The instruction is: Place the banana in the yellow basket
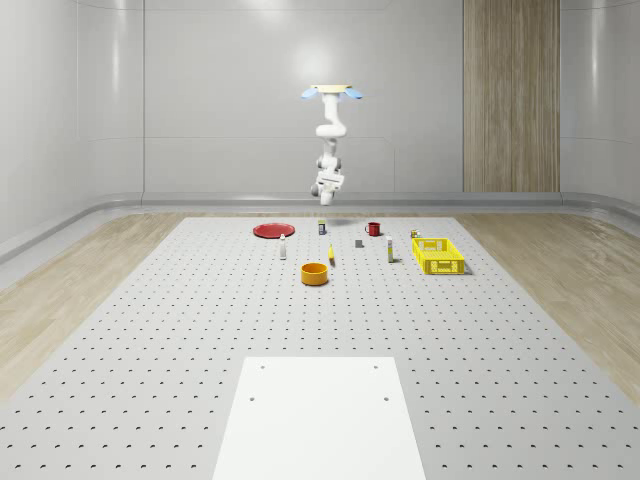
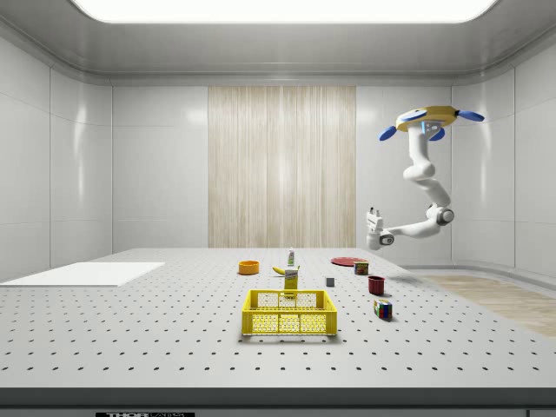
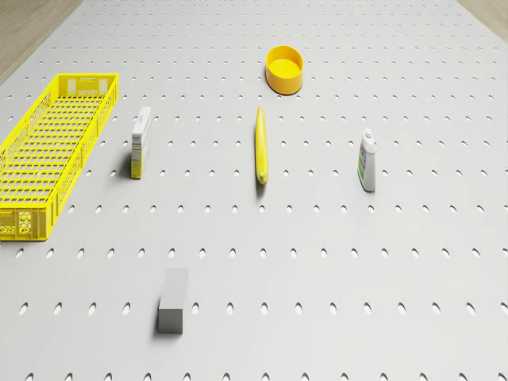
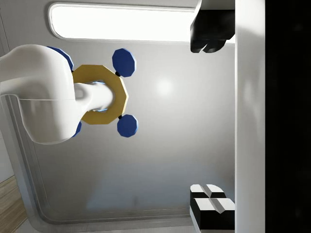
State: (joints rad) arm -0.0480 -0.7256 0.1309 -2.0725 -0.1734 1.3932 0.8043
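The banana (image 3: 260, 147) lies flat on the perforated table, between an orange bowl (image 3: 284, 69) and a grey block (image 3: 173, 300); it is also in the whole-scene view (image 1: 331, 256). The yellow basket (image 1: 438, 255) (image 3: 51, 151) (image 2: 289, 312) stands empty toward the whole-scene view's right. The drone (image 1: 330, 92) (image 2: 430, 119) hovers high over the far part of the table. Its arm hangs folded, and my gripper (image 2: 373, 215) (image 1: 322, 190) points upward, far above the banana. In the wrist view the gripper (image 4: 212, 121) is open, with one fingertip (image 4: 209, 36) wide apart from the other and nothing between them.
A white bottle (image 3: 367, 161) and a small box (image 3: 140, 143) stand on either side of the banana. Farther back are a red plate (image 1: 272, 230), a red mug (image 1: 373, 228), a can (image 1: 321, 228) and a colour cube (image 2: 382, 309). A white sheet (image 1: 320, 415) lies at the table's near end.
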